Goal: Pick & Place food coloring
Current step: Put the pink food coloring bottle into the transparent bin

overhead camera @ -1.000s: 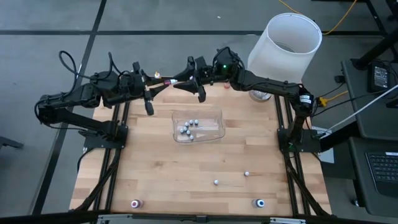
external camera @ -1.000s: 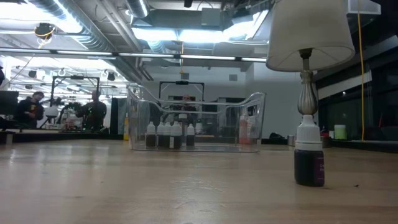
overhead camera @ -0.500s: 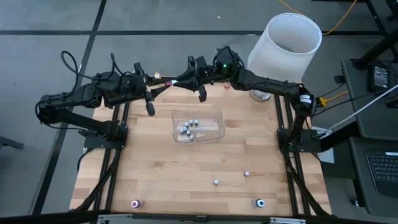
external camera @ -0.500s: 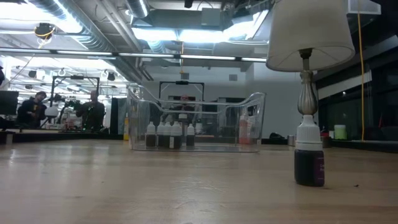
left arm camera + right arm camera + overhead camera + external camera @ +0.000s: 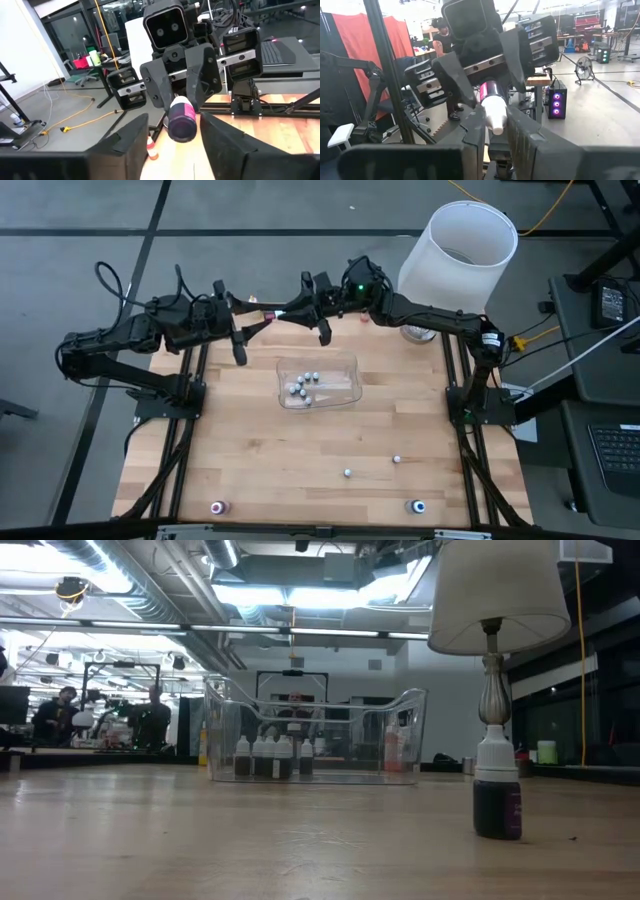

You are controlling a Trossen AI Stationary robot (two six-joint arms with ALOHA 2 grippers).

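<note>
A pink food coloring bottle (image 5: 181, 120) with a pale cap (image 5: 495, 116) lies level in the air over the table's far edge, between the two grippers (image 5: 268, 312). My right gripper (image 5: 496, 131) is shut on it. My left gripper (image 5: 175, 145) is open; its fingers stand on either side of the bottle's pink end without touching it. A dark purple bottle (image 5: 497, 795) (image 5: 218, 507) and a blue one (image 5: 418, 506) stand at the near edge. A red one (image 5: 363, 319) stands at the far edge. A yellow-orange one (image 5: 151, 150) shows below the grippers. My right gripper pinches the pink bottle at its pale cap end (image 5: 498, 125) between its two fingers (image 5: 475, 137). The fingers come level from the table's right and lie along the bottle. The bottle is lifted clear, with its pink bottom (image 5: 181, 129) pointing at the left gripper.
A clear bin (image 5: 318, 380) (image 5: 315, 735) in the middle of the table holds several small pale-capped bottles. Two small pale-capped bottles stand on the near half. A lamp with a white shade (image 5: 460, 250) stands at the far right corner. People stand in the room behind.
My left gripper has opened wider, with its fingers around the pink bottle. The right gripper and the bottle have kept still.
</note>
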